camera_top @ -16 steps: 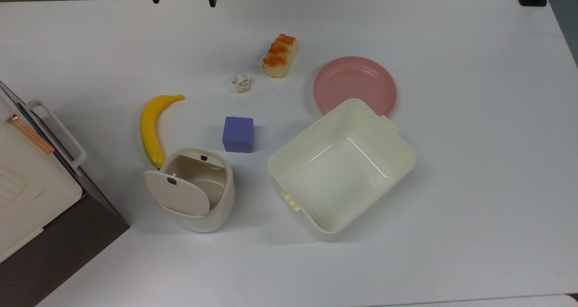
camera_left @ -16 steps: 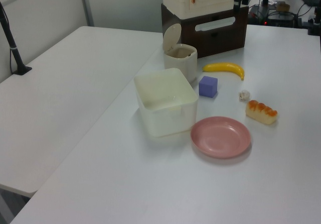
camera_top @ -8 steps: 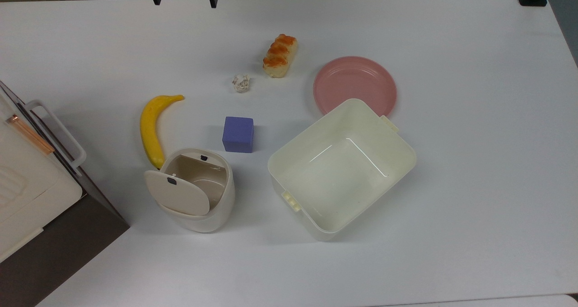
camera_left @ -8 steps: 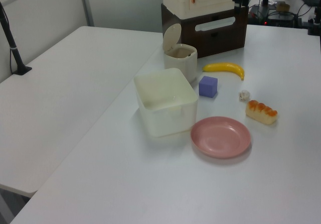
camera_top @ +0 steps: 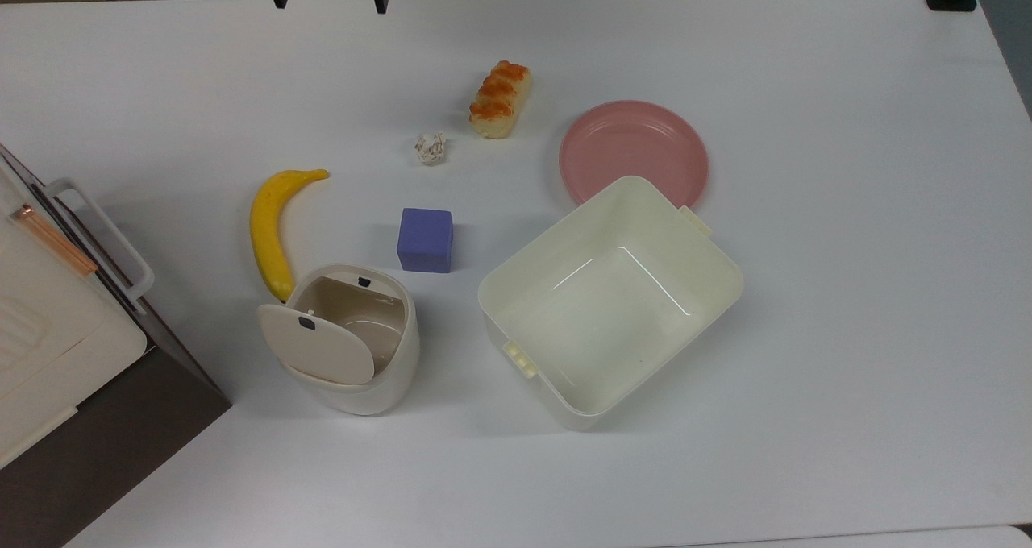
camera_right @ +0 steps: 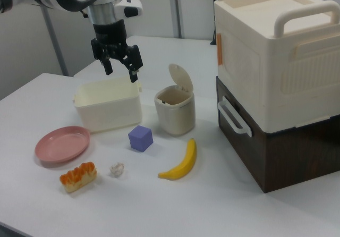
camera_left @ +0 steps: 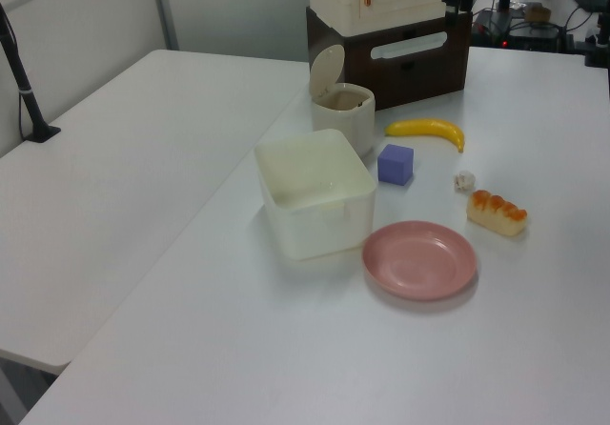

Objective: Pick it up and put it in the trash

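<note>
Paper ball (camera_top: 430,148), roundish without clear axis, lay mid-bench between bread loaf (camera_top: 501,99) and purple cube (camera_top: 425,239); tool (camera_right: 121,69) hung spread wide.

The top view looks straight down on the white table (camera_top: 846,290) from overhead. The left view and the right view look down at an angle from opposite sides, set farther back. All three share the open bin (camera_top: 355,346) (camera_left: 343,115) (camera_right: 175,109) and tub (camera_top: 613,298) (camera_left: 315,192) (camera_right: 109,107).
</note>
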Available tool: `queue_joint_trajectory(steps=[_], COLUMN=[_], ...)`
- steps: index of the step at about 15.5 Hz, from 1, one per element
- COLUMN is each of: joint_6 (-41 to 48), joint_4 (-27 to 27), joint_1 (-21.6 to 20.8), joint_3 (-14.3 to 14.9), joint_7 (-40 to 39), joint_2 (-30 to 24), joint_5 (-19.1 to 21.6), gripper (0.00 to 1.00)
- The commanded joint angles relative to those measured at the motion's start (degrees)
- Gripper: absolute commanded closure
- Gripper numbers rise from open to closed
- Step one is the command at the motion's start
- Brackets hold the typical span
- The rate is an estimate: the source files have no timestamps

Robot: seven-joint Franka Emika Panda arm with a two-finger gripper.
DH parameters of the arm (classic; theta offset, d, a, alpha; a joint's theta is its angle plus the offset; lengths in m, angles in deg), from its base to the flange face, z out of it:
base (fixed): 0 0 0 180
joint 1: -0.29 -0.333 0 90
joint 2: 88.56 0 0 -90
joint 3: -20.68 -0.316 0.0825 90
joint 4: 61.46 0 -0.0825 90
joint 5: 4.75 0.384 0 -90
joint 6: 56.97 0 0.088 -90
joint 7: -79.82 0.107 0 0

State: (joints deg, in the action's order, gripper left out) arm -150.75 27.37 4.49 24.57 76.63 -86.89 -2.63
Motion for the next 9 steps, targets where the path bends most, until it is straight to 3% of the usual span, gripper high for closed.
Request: queue_joint_trajectory(steps=[1, 9], joint_6=[-1.8, -2.1], joint_4=[3.1, 5.5], joint_1=[-1.6, -1.6], joint_3=[1.6, 1.5], joint_7=[-1.2, -1.3], joint_2=[-2.4, -3.3], joint_5=[0.5, 0.3], gripper=[0.0, 0.0])
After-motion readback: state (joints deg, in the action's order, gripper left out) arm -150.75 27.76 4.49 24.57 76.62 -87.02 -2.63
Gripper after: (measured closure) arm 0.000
